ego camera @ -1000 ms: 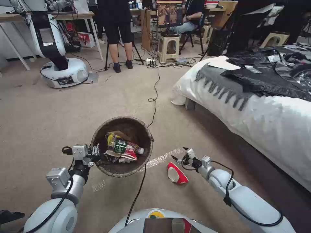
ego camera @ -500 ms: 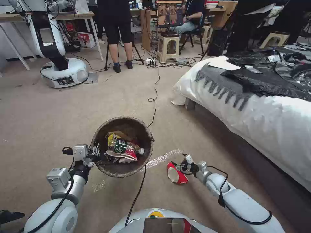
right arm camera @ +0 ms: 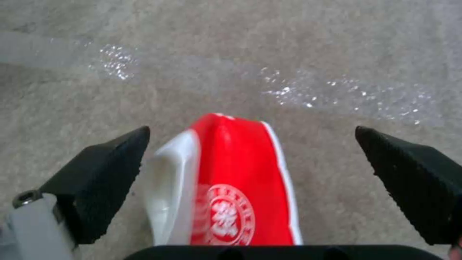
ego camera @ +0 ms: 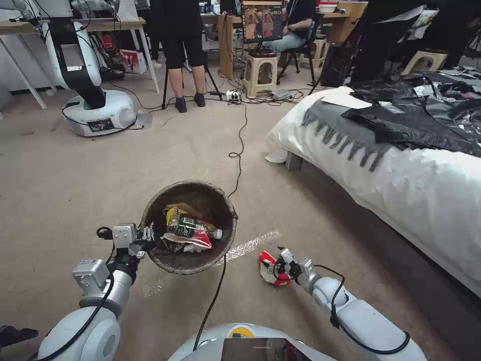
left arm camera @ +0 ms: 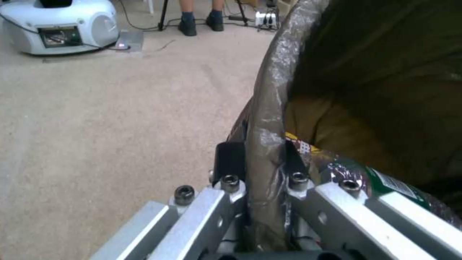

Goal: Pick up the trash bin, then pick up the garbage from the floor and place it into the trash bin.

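My left gripper (ego camera: pixel 146 237) is shut on the rim of the trash bin (ego camera: pixel 220 200), a round bin lined with a dark bag, held up off the carpet. In the left wrist view the fingers (left arm camera: pixel 231 162) pinch the bagged rim (left arm camera: pixel 269 108). Inside lie a green-labelled bottle (ego camera: pixel 193 226) and wrappers. A crushed red-and-white paper cup (ego camera: pixel 268 268) lies on the carpet to the bin's right. My right gripper (ego camera: pixel 275 266) is down over the cup, open. In the right wrist view the cup (right arm camera: pixel 226 180) sits between the two black fingertips (right arm camera: pixel 106 173), which stand apart from it.
A black cable (ego camera: pixel 235 165) runs across the carpet past the bin. A strip of clear tape (ego camera: pixel 250 244) shines on the floor. A bed (ego camera: pixel 401 175) with black plastic sheets fills the right side. Another robot base (ego camera: pixel 100 113), stools and a standing person are farther off.
My right gripper has moved down and toward the cup, from above and right of it to straddling it. The left gripper and the bin have stayed still.
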You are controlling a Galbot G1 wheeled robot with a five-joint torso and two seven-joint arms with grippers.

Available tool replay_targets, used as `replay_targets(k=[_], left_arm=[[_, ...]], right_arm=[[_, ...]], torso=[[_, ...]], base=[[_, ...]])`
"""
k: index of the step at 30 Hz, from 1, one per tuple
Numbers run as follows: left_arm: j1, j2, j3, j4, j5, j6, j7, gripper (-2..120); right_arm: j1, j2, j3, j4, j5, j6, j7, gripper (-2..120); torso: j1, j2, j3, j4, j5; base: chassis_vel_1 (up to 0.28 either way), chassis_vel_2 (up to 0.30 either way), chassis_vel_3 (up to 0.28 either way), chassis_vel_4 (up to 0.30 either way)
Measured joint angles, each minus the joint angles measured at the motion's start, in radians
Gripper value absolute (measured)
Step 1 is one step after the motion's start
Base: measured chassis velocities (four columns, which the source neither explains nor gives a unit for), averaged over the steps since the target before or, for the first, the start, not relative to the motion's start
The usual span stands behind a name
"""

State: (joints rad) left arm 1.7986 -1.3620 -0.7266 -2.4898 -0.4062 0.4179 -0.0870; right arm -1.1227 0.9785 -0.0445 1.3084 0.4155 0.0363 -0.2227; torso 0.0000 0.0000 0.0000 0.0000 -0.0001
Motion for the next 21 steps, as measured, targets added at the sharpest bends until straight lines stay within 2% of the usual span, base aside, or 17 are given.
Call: replay_targets(k=[10,21], left_arm=[[-0.005,0.002,0.001,0.004,-0.001,0.000,0.002,0],[-0.010,0.003,0.002,0.011,-0.003,-0.002,0.003,0]], right_arm=[[-0.017,0.007,-0.015,0.012,-0.022,0.001,0.003,100],[-0.020,0.026,-0.019,-0.027,-0.047,0.003,-0.001,99]], torso=[[0.000,0.000,0.000,0.0000,0.0000],[0.000,0.000,0.000,0.0000,0.0000]], base=[[0.000,0.000,0.000,0.000],[0.000,0.000,0.000,0.000]])
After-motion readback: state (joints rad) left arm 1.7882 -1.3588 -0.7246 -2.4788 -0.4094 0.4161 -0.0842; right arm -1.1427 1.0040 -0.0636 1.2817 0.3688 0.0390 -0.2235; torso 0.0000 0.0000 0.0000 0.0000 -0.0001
